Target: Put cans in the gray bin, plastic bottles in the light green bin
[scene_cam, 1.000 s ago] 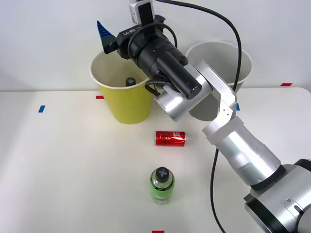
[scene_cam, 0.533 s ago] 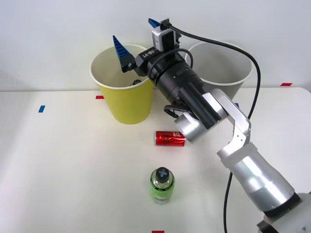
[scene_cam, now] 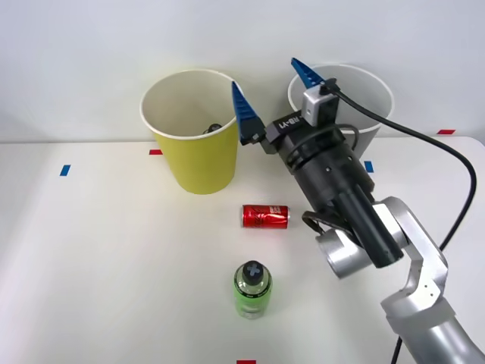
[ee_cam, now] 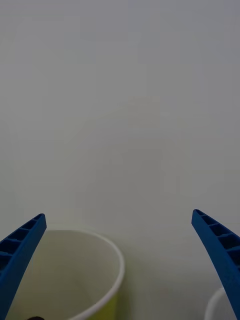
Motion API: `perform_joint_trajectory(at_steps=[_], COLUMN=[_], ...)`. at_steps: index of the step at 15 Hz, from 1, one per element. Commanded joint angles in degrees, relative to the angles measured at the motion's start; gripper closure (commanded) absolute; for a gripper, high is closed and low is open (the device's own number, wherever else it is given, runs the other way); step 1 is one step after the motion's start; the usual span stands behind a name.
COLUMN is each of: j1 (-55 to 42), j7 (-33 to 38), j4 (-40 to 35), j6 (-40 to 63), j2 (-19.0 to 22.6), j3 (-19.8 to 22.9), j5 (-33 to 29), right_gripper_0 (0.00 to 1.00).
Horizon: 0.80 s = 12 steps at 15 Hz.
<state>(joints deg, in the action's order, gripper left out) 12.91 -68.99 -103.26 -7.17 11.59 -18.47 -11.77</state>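
Note:
My right gripper [scene_cam: 267, 76] is open and holds nothing, raised between the two bins with its fingers pointing up and away. The light green bin [scene_cam: 189, 163] stands at the back left; a dark cap [scene_cam: 212, 127] just shows inside it, by the near wall. Behind my wrist, the gray bin [scene_cam: 375, 95] is partly hidden. A red can [scene_cam: 265, 216] lies on its side in the middle of the table. Nearer the front, a green plastic bottle [scene_cam: 252, 292] stands upright. The right wrist view has the open gripper [ee_cam: 118, 214] above the light green bin's rim [ee_cam: 120, 267].
Small blue tape marks [scene_cam: 64, 170] and red ones [scene_cam: 155, 152] are stuck on the white table. My arm's silver links [scene_cam: 379, 235] and cable cross the right side. A plain white wall rises behind the bins.
My gripper has swung right, from over the light green bin to the gap between the bins, staying open. The can and green bottle have not moved.

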Motion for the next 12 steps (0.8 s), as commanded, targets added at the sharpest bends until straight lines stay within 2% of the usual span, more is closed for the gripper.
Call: perform_joint_trajectory(at_steps=[1, 7, 12], j1=[-8.1, -23.7, -33.0], j7=[-0.9, -1.2, -1.0], j4=[-3.0, -3.8, -3.7], j6=[-3.2, -14.9, -21.0], j2=[0.0, -1.9, 0.0], j3=[3.4, 7.9, 9.3], j5=[-0.4, 0.3, 3.0], right_gripper_0=[0.00, 0.00, 0.00])
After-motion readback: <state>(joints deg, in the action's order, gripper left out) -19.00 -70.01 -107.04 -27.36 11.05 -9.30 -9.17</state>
